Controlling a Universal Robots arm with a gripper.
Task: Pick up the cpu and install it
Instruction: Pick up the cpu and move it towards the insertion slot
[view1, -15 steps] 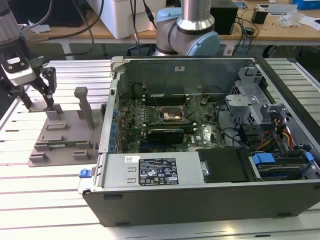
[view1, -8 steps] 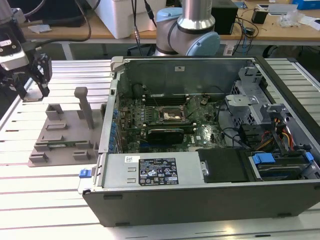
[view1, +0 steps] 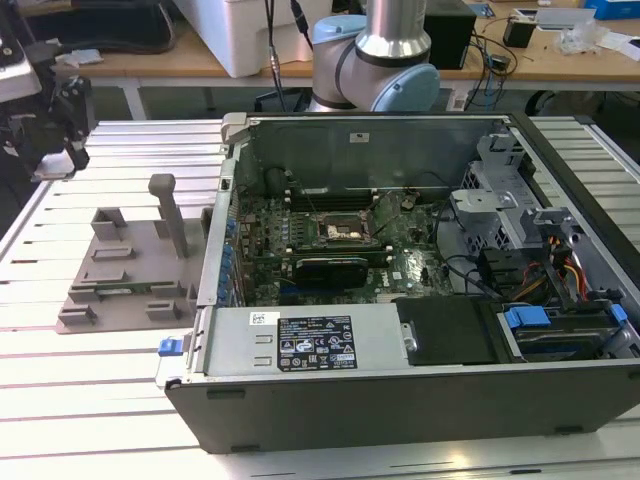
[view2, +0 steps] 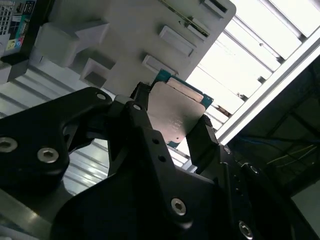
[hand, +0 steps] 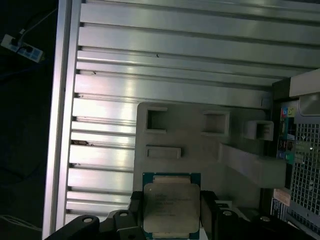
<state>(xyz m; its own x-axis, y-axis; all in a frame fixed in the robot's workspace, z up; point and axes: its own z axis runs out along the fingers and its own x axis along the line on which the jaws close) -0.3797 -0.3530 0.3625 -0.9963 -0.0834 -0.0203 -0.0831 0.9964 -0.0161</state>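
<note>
Tool state: tool (hand: 171, 212) is closed on the cpu (hand: 171, 206), with fingers (hand: 209, 212) bearing on two opposite edges, as seen in both wrist views.
Cpu position: held in the tool, with the silvery top and a green edge strip exposed. It appears lifted clear of the grey fixture tray (hand: 190, 145), which lies on the slatted table (hand: 150, 75).
Socket position: black-framed socket (view1: 345, 228) sits on the motherboard inside the open computer case (view1: 400, 395), well apart from the tray in the exterior view.
Task stage (judgement): pick-up achieved; installation not yet done.
Risk, slip: contact is limited to thin edges. A jolt or fast swing could let the chip tilt or drop.
Risk, misalignment: if the chip sits skewed between the fingers, it would meet the socket out of square and could damage the contacts.
Risk, collision: the case walls, the drive cage and loose cables crowd the socket. A low or shallow approach could strike them.
Risk, excess force: pressing down before the chip is seated flat could bend the socket contacts.
</note>
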